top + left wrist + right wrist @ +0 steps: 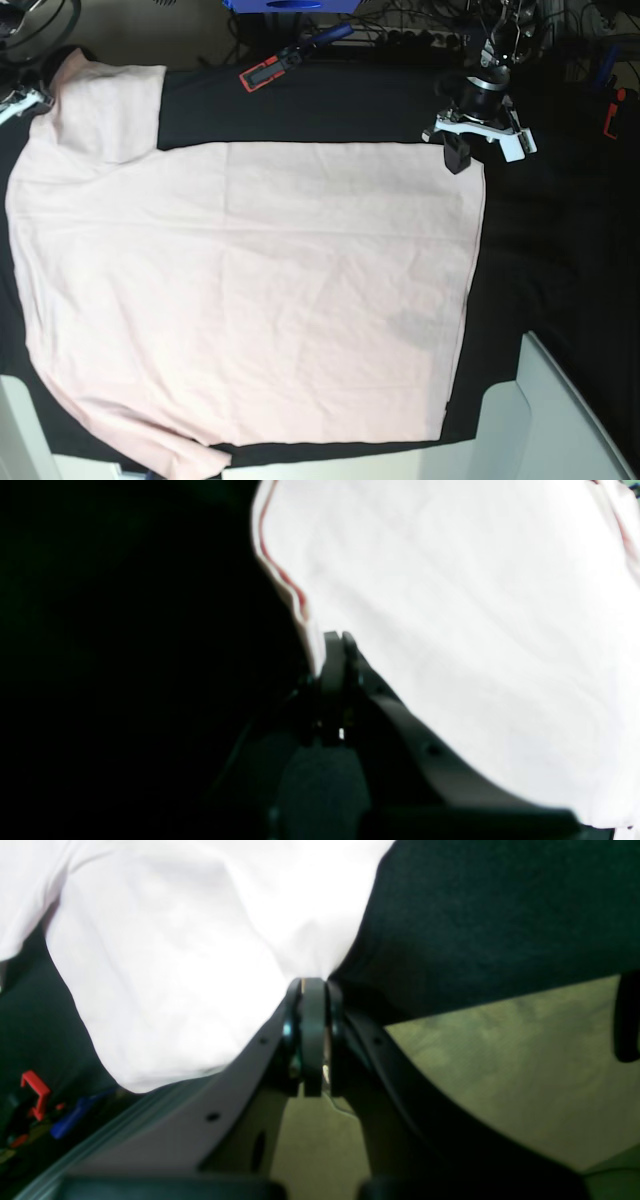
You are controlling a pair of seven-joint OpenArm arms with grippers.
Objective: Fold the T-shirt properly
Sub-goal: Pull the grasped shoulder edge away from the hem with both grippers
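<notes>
1. The T-shirt (250, 300) lies spread flat, plain side up, on the black cloth (560, 260) that covers the desk, and it fills most of the base view.
2. In that view its straight hem runs down the right side, and its two short sleeves point to the upper left and lower left corners.
3. The fabric shows only shallow creases, with a faint darker patch near the lower right part of the body.
4. The left hand (457, 158) sits at the upper right corner of the T-shirt in the base view, right at the hem.
5. In the left wrist view the left hand (341, 639) has its fingers pressed together on the edge of the T-shirt (450, 605), pinching the pale fabric where the stitched hem curves past.
6. The right hand is at the far left edge of the base view, by the upper sleeve, and is mostly cut off there.
7. In the right wrist view the right hand (314, 985) is clamped on a gathered point of the T-shirt (175, 965), the fabric fanning out from between its fingers.
8. Beside that hand the black cloth (500, 915) ends at the desk edge, with the beige floor (500, 1065) below.
9. A red and black clamp (270, 68) grips the far edge of the desk.
</notes>
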